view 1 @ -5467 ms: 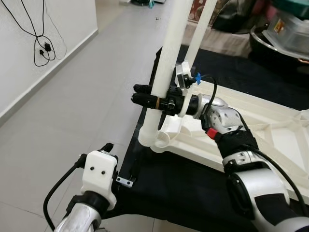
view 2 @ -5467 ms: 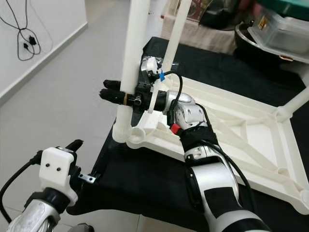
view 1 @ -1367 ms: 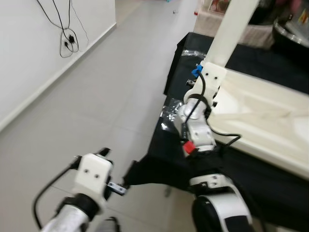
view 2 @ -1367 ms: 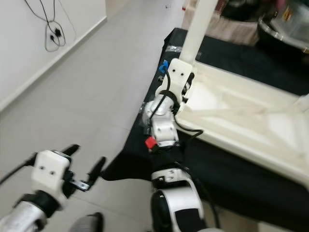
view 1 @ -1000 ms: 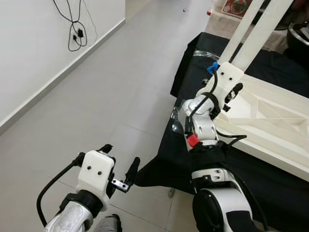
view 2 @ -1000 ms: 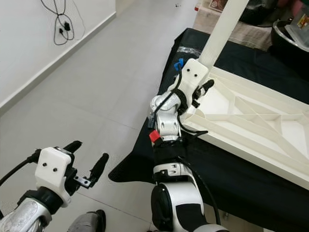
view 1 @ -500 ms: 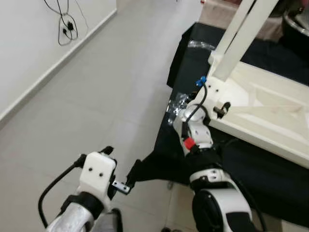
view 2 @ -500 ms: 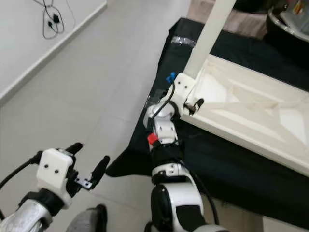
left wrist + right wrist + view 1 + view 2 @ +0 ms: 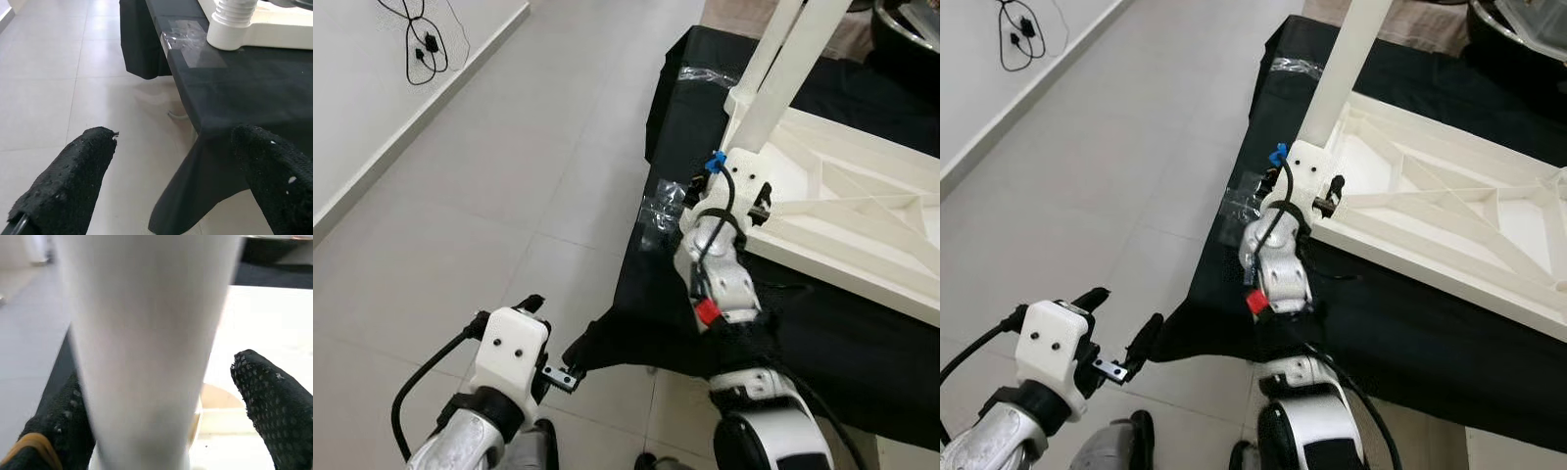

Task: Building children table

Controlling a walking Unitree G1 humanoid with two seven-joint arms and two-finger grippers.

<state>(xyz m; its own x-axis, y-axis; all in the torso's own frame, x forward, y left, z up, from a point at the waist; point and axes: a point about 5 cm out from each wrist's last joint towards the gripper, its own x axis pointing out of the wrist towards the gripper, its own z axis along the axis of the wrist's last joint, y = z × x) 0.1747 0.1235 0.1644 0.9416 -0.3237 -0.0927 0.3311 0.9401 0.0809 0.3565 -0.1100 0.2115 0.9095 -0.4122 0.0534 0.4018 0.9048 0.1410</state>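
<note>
The table [image 9: 847, 206] looked like smooth, matt cream plastic, and its leg [image 9: 142, 347], between the right claw's [image 9: 729, 201] fingers, was the same plain plastic with a faint sheen. Those fingers [image 9: 274, 406] were black and rough, covered in a dotted, grippy texture. The cloth [image 9: 244, 98] beyond the left claw [image 9: 166, 176] was matt black fabric, with a patch of glossy, crinkled clear tape [image 9: 188, 41] on it. The floor [image 9: 489, 186] below that claw was pale tile, smooth and slightly shiny. The arm [image 9: 1278, 259] behind the right claw was glossy silver metal.
</note>
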